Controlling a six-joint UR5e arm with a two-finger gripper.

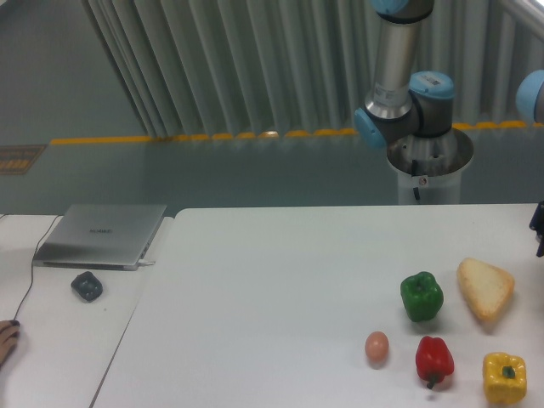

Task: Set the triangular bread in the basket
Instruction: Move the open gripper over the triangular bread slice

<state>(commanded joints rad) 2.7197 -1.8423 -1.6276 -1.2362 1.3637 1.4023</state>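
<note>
The triangular bread [485, 289] lies flat on the white table [272, 280] at the right, pale golden with a darker crust, just right of a green pepper [422, 296]. A dark sliver of my gripper [539, 228] pokes in at the right frame edge, above and to the right of the bread and apart from it. Its fingers are cut off by the edge, so their state does not show. The basket is out of view.
A small tan egg [376, 346], a red pepper [434, 360] and a yellow pepper [505, 377] sit in front of the bread. The arm's base [408, 115] stands behind the table. A laptop [102, 235] and a dark mouse [87, 286] lie at the left.
</note>
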